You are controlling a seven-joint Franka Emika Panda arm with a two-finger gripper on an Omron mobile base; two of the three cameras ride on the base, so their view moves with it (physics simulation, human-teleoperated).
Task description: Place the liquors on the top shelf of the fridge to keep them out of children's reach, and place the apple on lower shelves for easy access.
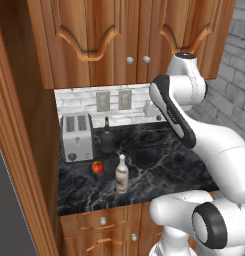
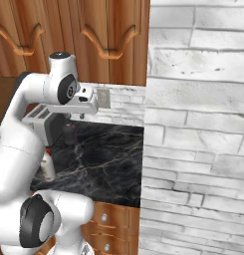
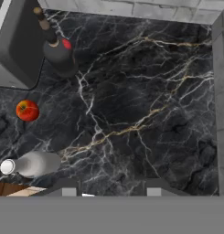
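Hovering high over black marble counter (image 3: 145,100), gripper (image 3: 111,189) points down; jaws part-open, gap modest, nothing held. Pale bottle (image 3: 33,163) upright, just left of left fingertip. Apple (image 3: 27,110) further left and ahead of jaws. Dark bottle (image 3: 58,50) far ahead-left, beside toaster (image 1: 76,136). All three on counter, apart from each other.

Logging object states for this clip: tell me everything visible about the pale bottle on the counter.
The pale liquor bottle is whitish with a tan label around its body, a slim neck and a light cap. It looks like frosted glass or plastic. It stands upright on the black marble countertop, near the front edge, touching nothing else. The apple sits just behind it toward the toaster. From the hand view its cap and shoulder show from above.
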